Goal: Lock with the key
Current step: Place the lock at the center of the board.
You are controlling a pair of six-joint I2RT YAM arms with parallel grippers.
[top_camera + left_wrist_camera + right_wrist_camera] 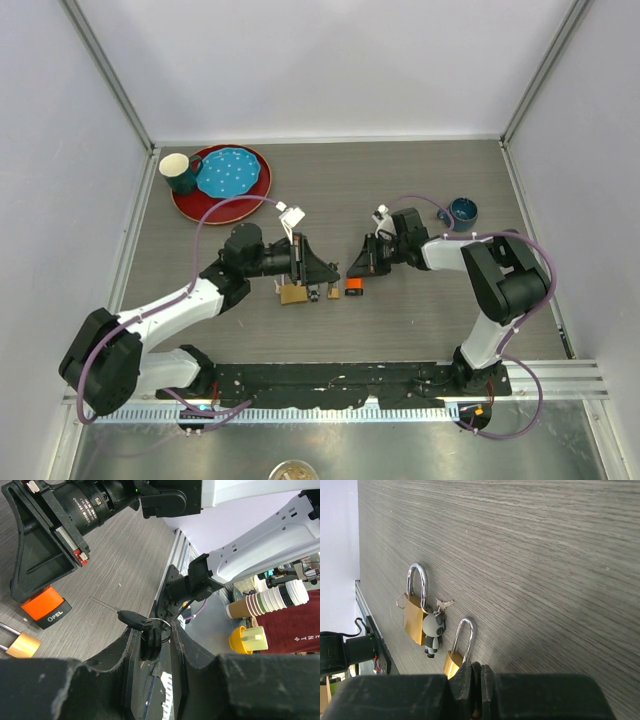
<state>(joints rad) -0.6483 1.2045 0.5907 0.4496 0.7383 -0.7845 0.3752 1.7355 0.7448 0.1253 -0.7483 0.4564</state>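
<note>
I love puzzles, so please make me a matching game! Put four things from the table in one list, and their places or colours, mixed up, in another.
Things:
1 mug
2 small bowl
3 OPEL block
4 panda charm

Matches:
A orange
B attached to a brass padlock
C back left, beside the dotted plate
D right side of the table

Pairs: 1-C, 2-D, 3-A, 4-B
</note>
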